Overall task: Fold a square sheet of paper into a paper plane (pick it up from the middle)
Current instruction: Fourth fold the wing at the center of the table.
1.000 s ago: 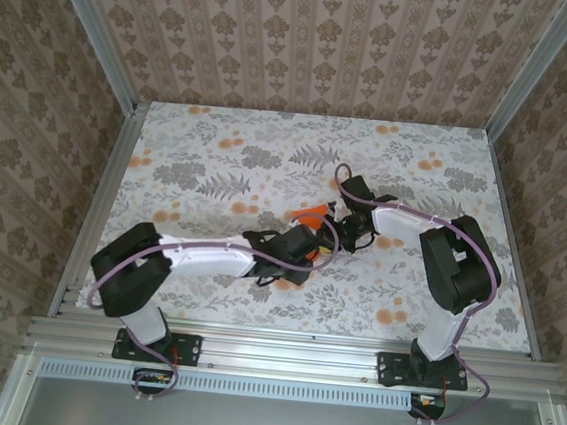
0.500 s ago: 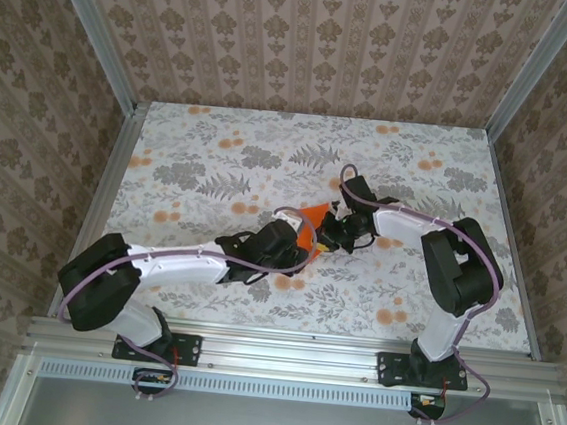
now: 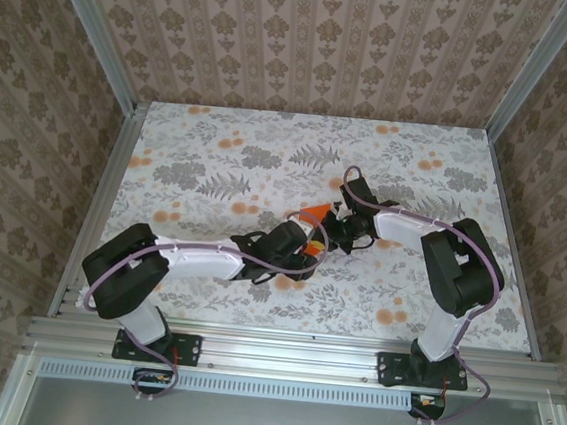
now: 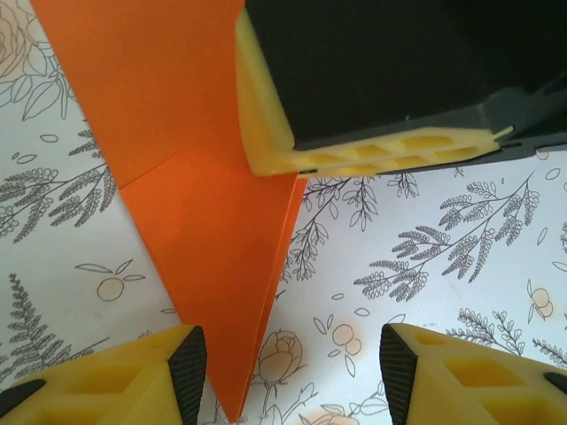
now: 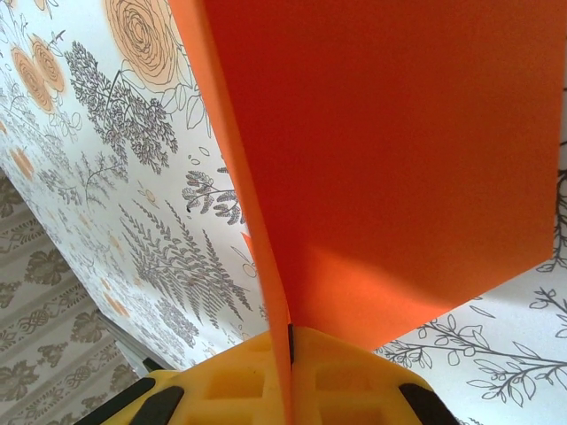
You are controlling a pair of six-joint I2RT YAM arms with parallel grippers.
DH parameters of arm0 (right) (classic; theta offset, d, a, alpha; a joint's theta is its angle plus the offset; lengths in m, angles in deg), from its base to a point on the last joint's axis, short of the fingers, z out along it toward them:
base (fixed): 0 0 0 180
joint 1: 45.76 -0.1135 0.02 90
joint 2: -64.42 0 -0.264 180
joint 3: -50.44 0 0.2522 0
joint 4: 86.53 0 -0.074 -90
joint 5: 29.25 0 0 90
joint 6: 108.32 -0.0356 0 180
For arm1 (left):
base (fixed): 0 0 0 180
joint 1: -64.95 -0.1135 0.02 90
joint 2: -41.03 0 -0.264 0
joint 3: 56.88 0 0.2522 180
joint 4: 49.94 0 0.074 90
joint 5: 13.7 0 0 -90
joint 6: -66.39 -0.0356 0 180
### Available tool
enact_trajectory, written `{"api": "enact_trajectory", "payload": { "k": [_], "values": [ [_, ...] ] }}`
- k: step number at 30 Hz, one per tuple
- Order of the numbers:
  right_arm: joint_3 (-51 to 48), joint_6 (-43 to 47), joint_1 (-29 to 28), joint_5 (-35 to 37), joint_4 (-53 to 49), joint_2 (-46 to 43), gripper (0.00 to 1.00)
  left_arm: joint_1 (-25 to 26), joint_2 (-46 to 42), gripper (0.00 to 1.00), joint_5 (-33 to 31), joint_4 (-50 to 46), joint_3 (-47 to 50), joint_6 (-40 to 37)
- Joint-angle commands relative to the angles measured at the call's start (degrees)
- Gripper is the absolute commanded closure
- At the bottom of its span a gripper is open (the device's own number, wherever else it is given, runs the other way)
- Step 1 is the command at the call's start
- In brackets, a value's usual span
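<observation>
Table (image 3: 216, 181): white floral-print cover with grey ferns and pale orange blossoms, bordered by aluminium rails (image 3: 281, 344).

1. The paper (image 3: 313, 213) is showing bright orange, folded into layers tapering to a sharp point.
2. It is being clamped at its fold by the right gripper (image 5: 290, 350), near the table's (image 3: 198, 164) middle.

right gripper (image 5: 290, 354) at 6 o'clock, jaws pinched tight on folded orange paper (image 5: 390, 159); sheet fans up toward 12–3. Floral desk (image 5: 133, 177) at 9 o'clock.
</observation>
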Motion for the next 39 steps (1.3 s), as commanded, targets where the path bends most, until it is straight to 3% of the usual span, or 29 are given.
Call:
{"api": "enact_trajectory", "payload": {
  "k": [1,18,32,39],
  "values": [
    [0.39,-1.3,-0.2,-1.74,0.22,-1.73,1.0,0.13,1.3,0.44,-2.14,-0.88,-3.09,-1.76],
    [1.99,-0.76,-0.19,-2.61,-0.68,-1.34,0.99,1.61,5.95,0.52,-8.87,-5.23,-6.06,-1.79],
    [2.8,-0.6,-0.01,-2.36,-1.02,-0.98,0.99,2.89,4.11,0.53,-8.19,-2.52,-2.64,-1.95],
    [2.87,-0.56,0.17,-2.6,-1.11,-1.25,0.99,3.08,5.78,0.61,-8.89,-2.79,-3.6,-2.29]
  ]
}}
